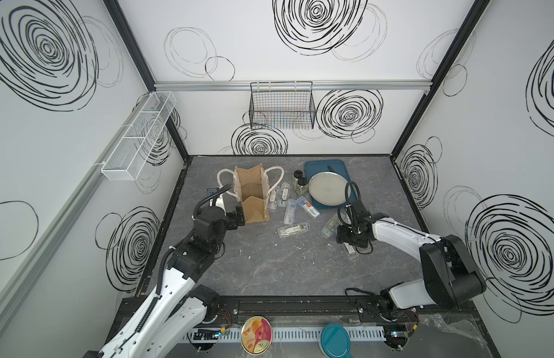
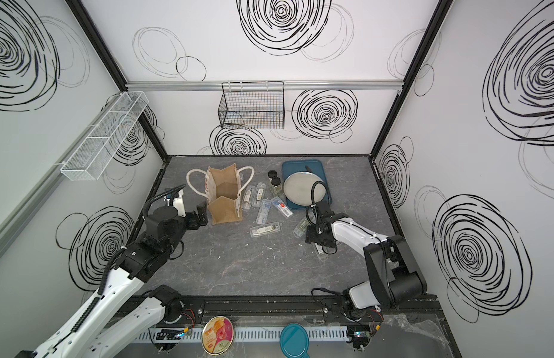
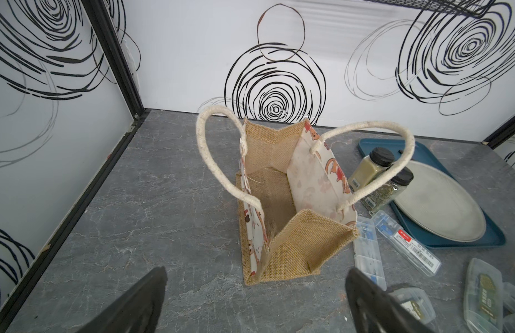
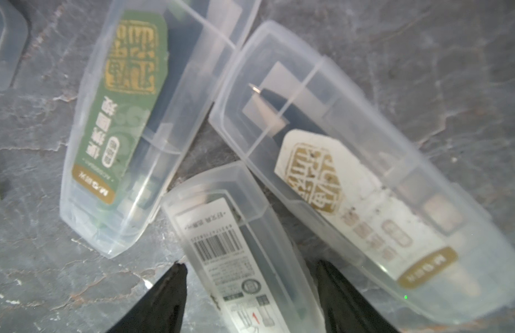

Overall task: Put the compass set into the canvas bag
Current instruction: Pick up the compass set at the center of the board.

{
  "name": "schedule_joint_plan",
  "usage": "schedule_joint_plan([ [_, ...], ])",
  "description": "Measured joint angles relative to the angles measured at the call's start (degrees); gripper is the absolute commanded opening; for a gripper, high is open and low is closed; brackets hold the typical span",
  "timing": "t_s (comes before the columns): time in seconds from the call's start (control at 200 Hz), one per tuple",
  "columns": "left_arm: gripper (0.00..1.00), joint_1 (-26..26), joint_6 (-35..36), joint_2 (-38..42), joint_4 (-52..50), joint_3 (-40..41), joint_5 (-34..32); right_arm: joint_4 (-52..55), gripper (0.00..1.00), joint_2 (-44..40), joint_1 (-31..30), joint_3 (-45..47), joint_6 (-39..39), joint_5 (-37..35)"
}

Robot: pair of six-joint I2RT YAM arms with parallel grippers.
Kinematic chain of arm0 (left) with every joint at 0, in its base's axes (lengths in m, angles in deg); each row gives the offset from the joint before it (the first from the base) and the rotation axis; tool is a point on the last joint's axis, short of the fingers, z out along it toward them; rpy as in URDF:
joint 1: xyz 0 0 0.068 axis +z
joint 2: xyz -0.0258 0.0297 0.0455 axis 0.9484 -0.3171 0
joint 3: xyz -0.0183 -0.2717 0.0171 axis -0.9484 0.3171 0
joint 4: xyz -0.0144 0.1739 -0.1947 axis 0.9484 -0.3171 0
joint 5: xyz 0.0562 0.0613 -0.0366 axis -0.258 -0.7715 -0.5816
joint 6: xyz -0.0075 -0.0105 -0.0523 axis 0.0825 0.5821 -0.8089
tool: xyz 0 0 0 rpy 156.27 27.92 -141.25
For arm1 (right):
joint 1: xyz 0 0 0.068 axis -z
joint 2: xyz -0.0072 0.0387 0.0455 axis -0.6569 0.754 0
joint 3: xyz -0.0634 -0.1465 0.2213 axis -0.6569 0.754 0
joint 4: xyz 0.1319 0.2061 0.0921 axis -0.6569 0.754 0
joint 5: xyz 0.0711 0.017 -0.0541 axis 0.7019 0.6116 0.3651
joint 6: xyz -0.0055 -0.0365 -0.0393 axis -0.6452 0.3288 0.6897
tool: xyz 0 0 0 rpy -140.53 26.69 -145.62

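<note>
Compass-set cases, clear plastic, at least seven on the counter: a green-label case and a cream-label case, both with gold seal characters. The barcode-stickered compass set lies between the right tool jaws; a grip cannot be confirmed. Canvas bag, one, stands upright and open-mouthed at back left, with the left tool agape beside it. Also two black-capped spice jars and one plate on one blue tray; the counter is grey marbled, the walls white with black spirals.

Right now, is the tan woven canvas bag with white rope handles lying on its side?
No, the tan woven canvas bag stands upright, mouth open.
</note>
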Motion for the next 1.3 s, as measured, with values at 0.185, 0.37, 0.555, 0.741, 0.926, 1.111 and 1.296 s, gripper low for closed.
schedule_joint_plan([
  [0.185,0.99,0.0,-0.2,-0.1,-0.3,-0.1,0.0,0.1,0.70,0.6,-0.8,-0.2,-0.9,-1.5],
  [0.37,0.99,0.0,-0.7,-1.0,-2.1,-1.6,-0.3,0.7,0.65,2.1,-2.2,-1.4,-1.2,-3.7],
  [0.555,0.99,0.0,-2.1,-0.7,-4.1,-3.0,-0.7,1.0,0.56,2.8,-4.2,-1.6,-2.2,-7.0],
  [0.741,0.99,1.2,-3.8,-0.2,-5.5,-3.1,-0.2,1.7,0.49,2.5,-6.0,-1.7,-3.3,-8.3],
  [0.926,0.99,5.3,-5.5,-0.1,-5.9,-3.5,2.6,6.2,0.46,-2.0,-7.9,-2.0,-3.7,-7.7],
  [1.111,0.99,10.8,-7.3,0.2,-7.1,-4.5,6.4,10.3,0.45,-11.0,-8.2,-6.1,-4.2,-7.6],
  [1.296,0.99,15.7,-9.1,0.5,-7.5,-5.3,10.8,12.4,0.45,-14.6,-9.6,-12.3,-3.4,-7.2],
])
